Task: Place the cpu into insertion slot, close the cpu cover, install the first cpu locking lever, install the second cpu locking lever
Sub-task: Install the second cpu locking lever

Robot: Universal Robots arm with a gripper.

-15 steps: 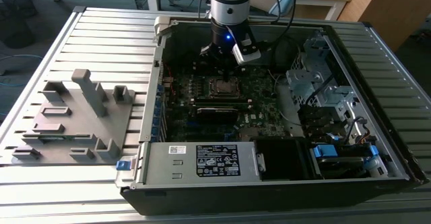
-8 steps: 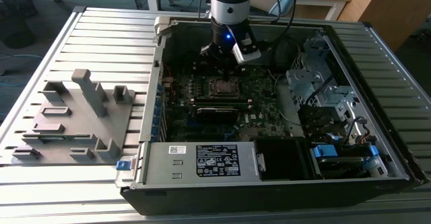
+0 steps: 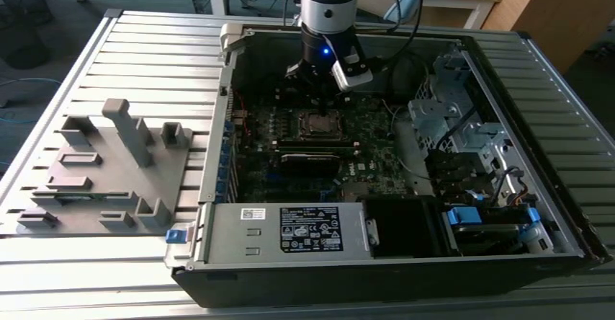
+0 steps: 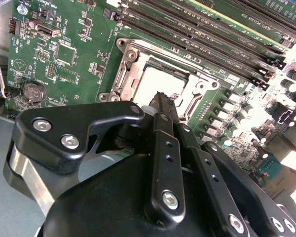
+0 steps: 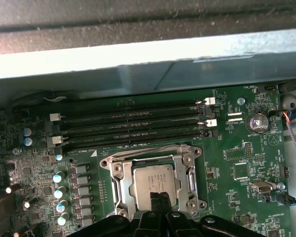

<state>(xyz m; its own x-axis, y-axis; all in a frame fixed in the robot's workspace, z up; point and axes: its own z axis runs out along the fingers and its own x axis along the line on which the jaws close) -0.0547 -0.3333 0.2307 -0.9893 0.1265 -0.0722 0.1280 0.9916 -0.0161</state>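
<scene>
The cpu [image 5: 150, 178] lies flat in the socket on the green motherboard, its dull grey top showing through the window of the cpu cover [image 5: 119, 183]. The silvery cover frame lies down around it. In the second wrist view the cpu [image 4: 155, 81] looks pale inside the cover [image 4: 126, 74]. My gripper [image 5: 160, 198] hangs just above the cpu, fingers pressed together with nothing between them. In the exterior view the gripper [image 3: 322, 106] points straight down over the socket [image 3: 319, 123]. A thin wire lever [image 5: 153, 147] runs along the socket's far side.
Several memory slots [image 5: 133, 126] run beside the socket, with a row of capacitors [image 5: 59, 190] at one side. A grey power box [image 3: 288, 230] fills the case's front, drive cages [image 3: 451, 125] the exterior view's right. A grey fixture block [image 3: 106, 169] stands outside the case.
</scene>
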